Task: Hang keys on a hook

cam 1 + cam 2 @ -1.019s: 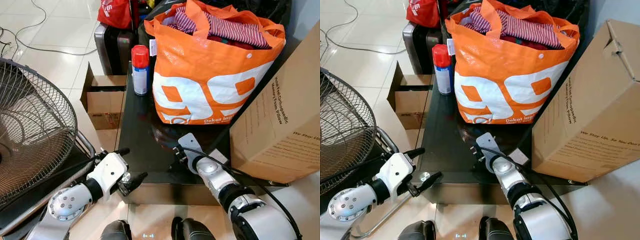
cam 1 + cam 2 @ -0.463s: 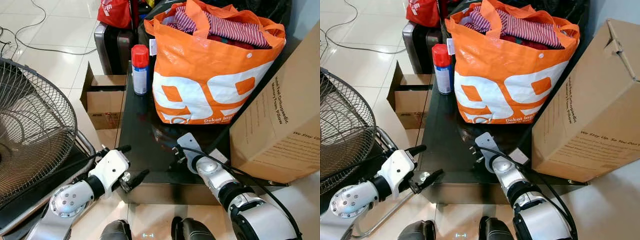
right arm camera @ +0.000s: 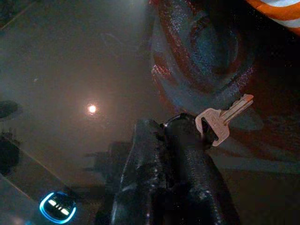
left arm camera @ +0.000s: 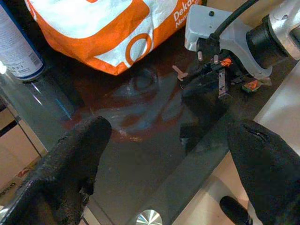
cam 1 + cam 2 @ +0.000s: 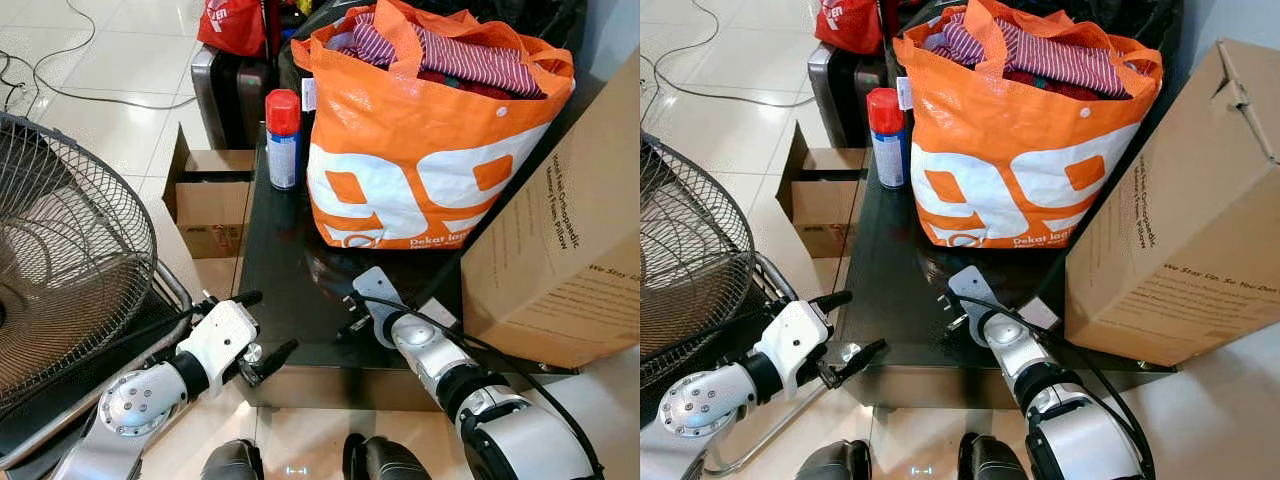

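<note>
Just above the dark glass table (image 5: 285, 260), the right gripper (image 3: 180, 140) has its fingers pinched together on a brass key (image 3: 220, 121), which juts past the fingertips toward the orange shopping bag (image 5: 420, 150). Over the last second little has changed: the key remains clamped and low. The left gripper (image 5: 262, 332) hovers wide open off the table's edge. No hook can be seen, so hanging remains ahead.

Bright, sharp head views; dim, murky right wrist view with lamp glare on glossy table (image 3: 70, 70).
</note>
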Tool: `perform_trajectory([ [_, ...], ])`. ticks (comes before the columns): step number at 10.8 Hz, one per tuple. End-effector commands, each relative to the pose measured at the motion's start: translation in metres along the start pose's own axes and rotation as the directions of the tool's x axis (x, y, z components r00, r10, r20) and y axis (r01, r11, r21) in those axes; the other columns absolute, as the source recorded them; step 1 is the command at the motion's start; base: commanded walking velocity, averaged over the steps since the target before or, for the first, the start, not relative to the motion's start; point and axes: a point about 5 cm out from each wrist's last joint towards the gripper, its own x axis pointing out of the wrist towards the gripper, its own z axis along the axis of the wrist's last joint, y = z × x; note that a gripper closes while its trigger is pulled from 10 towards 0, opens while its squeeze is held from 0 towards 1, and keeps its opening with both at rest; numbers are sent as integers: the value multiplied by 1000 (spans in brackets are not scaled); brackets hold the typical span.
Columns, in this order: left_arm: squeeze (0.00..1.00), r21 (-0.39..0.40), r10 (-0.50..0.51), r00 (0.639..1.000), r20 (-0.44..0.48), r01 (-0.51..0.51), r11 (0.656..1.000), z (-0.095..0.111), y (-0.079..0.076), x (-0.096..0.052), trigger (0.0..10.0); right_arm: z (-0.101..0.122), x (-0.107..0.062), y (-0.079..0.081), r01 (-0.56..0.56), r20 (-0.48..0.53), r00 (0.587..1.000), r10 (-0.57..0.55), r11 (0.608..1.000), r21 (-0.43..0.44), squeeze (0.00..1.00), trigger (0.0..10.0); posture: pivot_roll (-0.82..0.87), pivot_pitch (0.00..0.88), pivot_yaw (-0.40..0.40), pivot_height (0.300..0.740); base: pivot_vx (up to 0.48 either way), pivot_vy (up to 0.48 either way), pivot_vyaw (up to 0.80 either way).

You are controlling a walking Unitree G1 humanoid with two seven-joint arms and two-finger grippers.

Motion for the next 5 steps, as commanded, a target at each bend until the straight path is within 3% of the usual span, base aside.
perform_trajectory([
  [1, 0, 5, -4, 1000, -5, 4, 1000, -2, 1, -2, 10000, -10, -2, -3, 12, -44, 999, -12, 1000, 9, 0, 0, 82, 197, -58, 740, 0, 0, 0],
  [5, 0, 10, 3, 1000, 2, -3, 1000, 2, 2, 0, 10000, -7, -1, -4, 14, -25, 1000, -14, 1000, 28, 0, 0, 87, 188, -59, 740, 0, 0, 0],
])
